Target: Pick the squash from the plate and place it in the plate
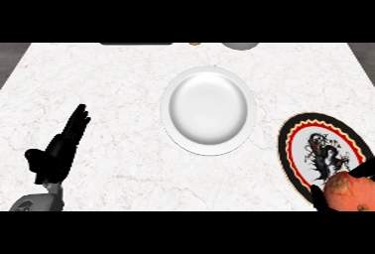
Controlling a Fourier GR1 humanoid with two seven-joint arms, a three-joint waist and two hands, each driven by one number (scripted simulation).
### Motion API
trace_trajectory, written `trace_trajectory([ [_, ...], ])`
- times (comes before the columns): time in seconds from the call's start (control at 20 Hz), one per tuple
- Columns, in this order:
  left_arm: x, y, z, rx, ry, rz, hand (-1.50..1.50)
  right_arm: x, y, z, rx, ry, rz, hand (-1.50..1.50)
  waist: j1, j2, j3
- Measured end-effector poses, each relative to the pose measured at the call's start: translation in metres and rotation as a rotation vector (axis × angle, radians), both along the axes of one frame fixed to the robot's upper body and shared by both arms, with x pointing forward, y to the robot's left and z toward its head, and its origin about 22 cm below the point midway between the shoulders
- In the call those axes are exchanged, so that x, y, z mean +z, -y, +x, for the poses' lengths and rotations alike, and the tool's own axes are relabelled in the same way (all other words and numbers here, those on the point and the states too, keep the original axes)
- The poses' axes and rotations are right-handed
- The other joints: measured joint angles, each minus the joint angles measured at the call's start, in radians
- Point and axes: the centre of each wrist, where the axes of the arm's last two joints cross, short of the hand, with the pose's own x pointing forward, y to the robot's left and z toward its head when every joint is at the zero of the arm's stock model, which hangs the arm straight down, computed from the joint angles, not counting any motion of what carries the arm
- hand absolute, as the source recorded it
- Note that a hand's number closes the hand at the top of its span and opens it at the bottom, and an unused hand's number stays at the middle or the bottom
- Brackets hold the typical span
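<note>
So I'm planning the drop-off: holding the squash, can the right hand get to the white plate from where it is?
Probably yes: the right hand holds the squash over the patterned plate, and bare counter lies between it and the white plate.

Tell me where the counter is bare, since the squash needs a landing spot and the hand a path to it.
The white plate is bare. Open counter lies between it and the left hand, and a strip separates it from the patterned plate. Crowded: lower right, where the right hand grips the squash.
</note>
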Motion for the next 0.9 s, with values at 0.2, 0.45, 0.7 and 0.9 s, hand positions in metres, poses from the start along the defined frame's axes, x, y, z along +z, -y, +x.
trace_trajectory([
  [0.2,-0.004,0.001,-0.003,-0.007,-0.006,-0.005,0.0,0.018,-0.019,0.018,0.028,0.03,0.016,1.5,0.009,0.001,0.0],
  [0.45,0.0,0.002,0.0,-0.017,-0.009,-0.005,0.0,0.041,-0.05,0.044,0.084,0.044,0.026,1.5,0.015,0.003,0.0],
  [0.7,-0.004,0.009,0.001,-0.016,-0.008,-0.001,0.0,0.037,-0.088,0.081,0.142,0.019,0.063,1.5,0.018,0.003,0.0],
  [0.9,-0.003,0.001,0.003,-0.017,-0.004,-0.002,0.0,0.023,-0.118,0.118,0.174,-0.002,0.081,1.5,0.02,0.005,0.0],
])
